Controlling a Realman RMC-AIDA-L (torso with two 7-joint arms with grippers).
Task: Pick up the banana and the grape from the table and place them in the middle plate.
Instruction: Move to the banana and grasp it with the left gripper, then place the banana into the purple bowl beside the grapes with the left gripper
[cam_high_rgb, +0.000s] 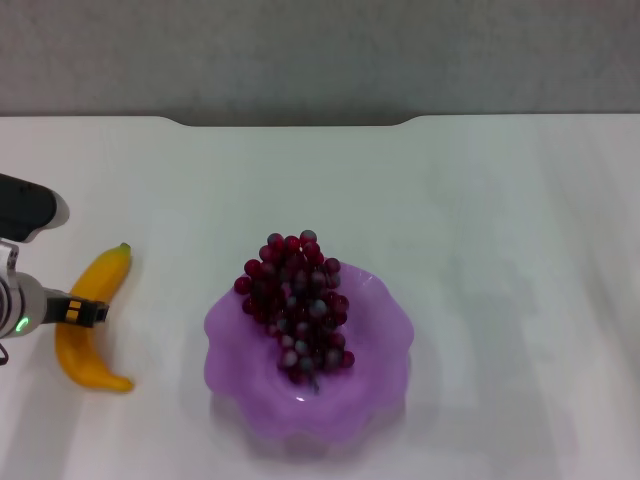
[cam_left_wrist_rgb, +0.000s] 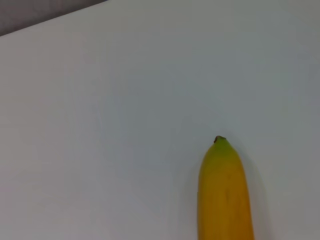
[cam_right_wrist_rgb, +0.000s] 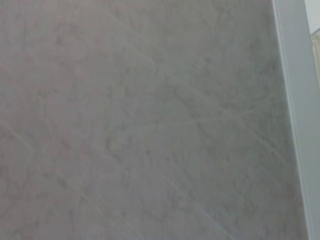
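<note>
Nearly the whole view is filled by a mottled grey surface (cam_right_wrist_rgb: 145, 120) with faint pale streaks. A pale straight strip (cam_right_wrist_rgb: 297, 115) is seen along one edge.

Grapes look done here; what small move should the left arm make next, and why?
Probably settle the left gripper onto the banana and close on its middle. The grape bunch already lies in the middle plate, while the banana lies on the table left of it, with the gripper right at its midsection. The right arm is out of sight.

I saw the grape (cam_high_rgb: 297, 305) bunch heaped inside the purple middle plate (cam_high_rgb: 380, 380); the yellow banana (cam_high_rgb: 92, 320) lay at its nine o'clock on the white table (cam_high_rgb: 480, 200).
</note>
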